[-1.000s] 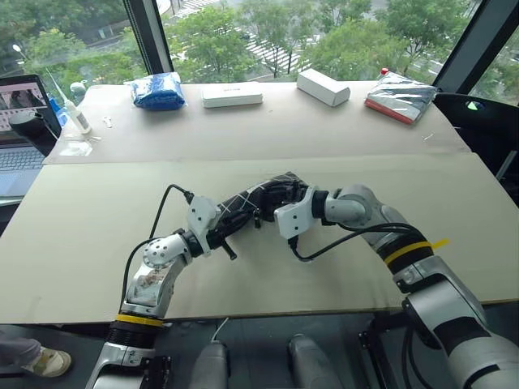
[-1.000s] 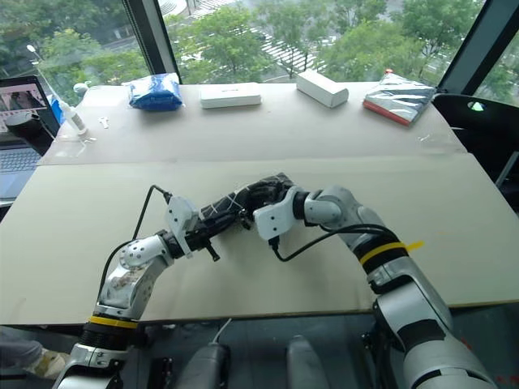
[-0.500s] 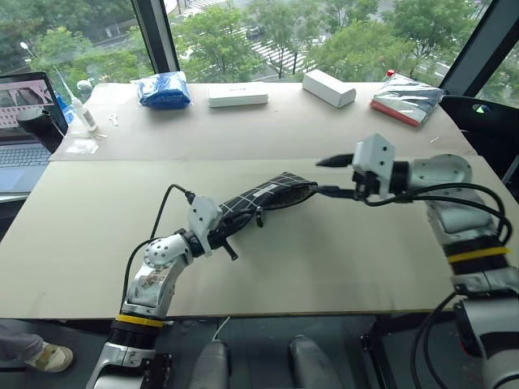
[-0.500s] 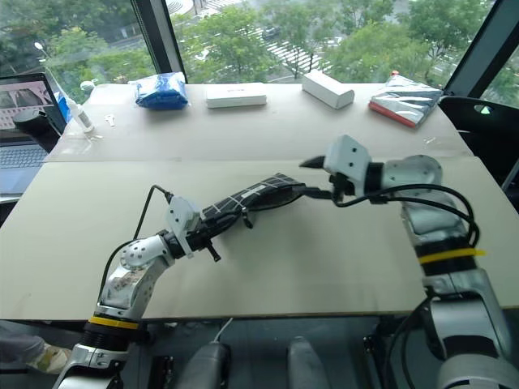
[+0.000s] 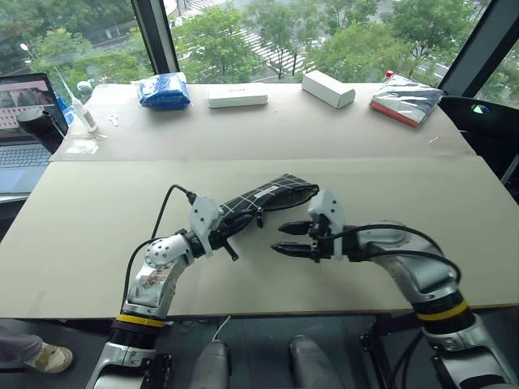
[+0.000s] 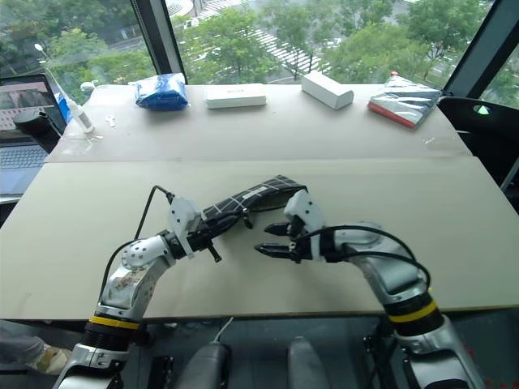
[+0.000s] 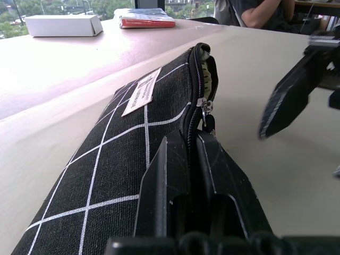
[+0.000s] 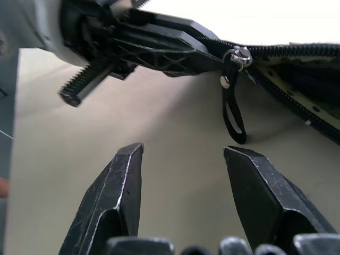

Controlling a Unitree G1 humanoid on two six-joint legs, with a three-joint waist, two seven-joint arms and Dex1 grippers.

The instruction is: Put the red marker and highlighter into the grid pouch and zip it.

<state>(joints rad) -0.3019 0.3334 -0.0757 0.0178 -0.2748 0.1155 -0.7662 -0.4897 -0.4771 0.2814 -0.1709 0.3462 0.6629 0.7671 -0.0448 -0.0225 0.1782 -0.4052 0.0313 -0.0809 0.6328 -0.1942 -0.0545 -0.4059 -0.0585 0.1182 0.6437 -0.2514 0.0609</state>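
1 grid pouch (image 5: 263, 198) lies near the middle of the table (image 5: 97, 219), its long body running from the near left up toward the far right. The left gripper (image 5: 228, 231) is clamped shut on the pouch's near-left end, along the zipper edge. The zipper is open along most of its length, with the slider and 1 black zipper cord (image 8: 232, 114) hanging just past the left gripper's fingertips. 1 white label (image 7: 140, 92) sits on the pouch's side.

The right gripper (image 5: 280, 237) hovers just to the right of the pouch, near the cord, its 2 fingers spread apart with nothing between them.

Neither pen can be made out; the pouch's inside is too dark to tell.

Along the far edge of the table lie 1 blue bundle (image 5: 164, 89), 2 white boxes (image 5: 237, 96) and 1 silvery packet (image 5: 403, 97) with a red edge. At the far left stand 1 laptop (image 5: 24, 121) and 1 white bottle (image 5: 79, 112).
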